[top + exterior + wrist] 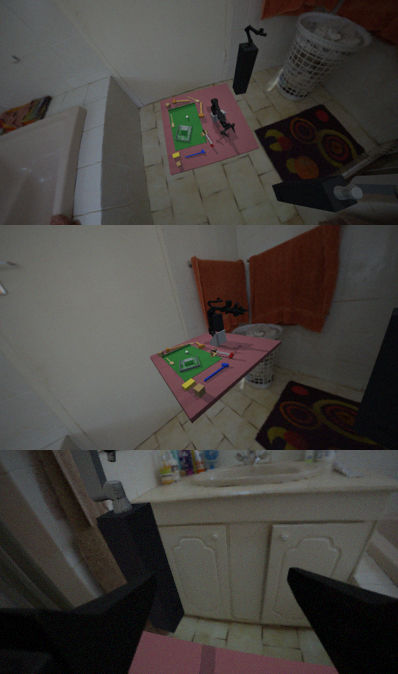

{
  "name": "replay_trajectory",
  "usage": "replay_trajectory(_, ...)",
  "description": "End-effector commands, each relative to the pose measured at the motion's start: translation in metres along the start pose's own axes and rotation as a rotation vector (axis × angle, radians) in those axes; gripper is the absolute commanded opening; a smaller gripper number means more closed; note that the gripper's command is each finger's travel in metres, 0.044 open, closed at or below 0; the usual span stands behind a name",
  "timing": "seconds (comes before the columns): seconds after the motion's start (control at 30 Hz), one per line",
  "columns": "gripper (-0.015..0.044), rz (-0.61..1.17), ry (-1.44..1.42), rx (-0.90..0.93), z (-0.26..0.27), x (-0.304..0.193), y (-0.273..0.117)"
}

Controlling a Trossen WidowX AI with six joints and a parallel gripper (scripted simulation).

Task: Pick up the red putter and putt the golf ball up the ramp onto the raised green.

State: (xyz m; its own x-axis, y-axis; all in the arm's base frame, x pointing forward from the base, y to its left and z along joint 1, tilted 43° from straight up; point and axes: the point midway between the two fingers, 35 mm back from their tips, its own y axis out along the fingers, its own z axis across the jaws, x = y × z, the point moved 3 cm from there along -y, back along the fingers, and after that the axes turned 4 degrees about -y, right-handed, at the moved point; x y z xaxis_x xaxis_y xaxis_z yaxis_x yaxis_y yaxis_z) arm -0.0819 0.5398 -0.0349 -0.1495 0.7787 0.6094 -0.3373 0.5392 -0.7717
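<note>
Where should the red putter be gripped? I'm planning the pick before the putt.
Grip the red putter mid-shaft, coming straight down from above with the open tool across the shaft. It lies flat on the pink board beside the green, so only the thin shaft fits between the fingers.

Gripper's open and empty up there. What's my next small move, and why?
Probably bring the gripper down and across toward the red putter, which lies on the pink table beside the green mat. The fingers stand wide with nothing between them, and the wrist view shows only the table's edge and a cabinet, no putter.
</note>
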Motion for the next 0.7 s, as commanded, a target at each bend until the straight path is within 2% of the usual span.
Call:
replay_trajectory(0.0, 0.044, 0.14, -0.005, -0.108, -0.052, -0.047, -0.005)
replay_trajectory(0.33, 0.044, 0.542, -0.019, -0.259, -0.152, -0.17, -0.053)
replay_trajectory(0.67, 0.044, 0.988, -0.034, -0.166, -0.191, -0.301, -0.132)
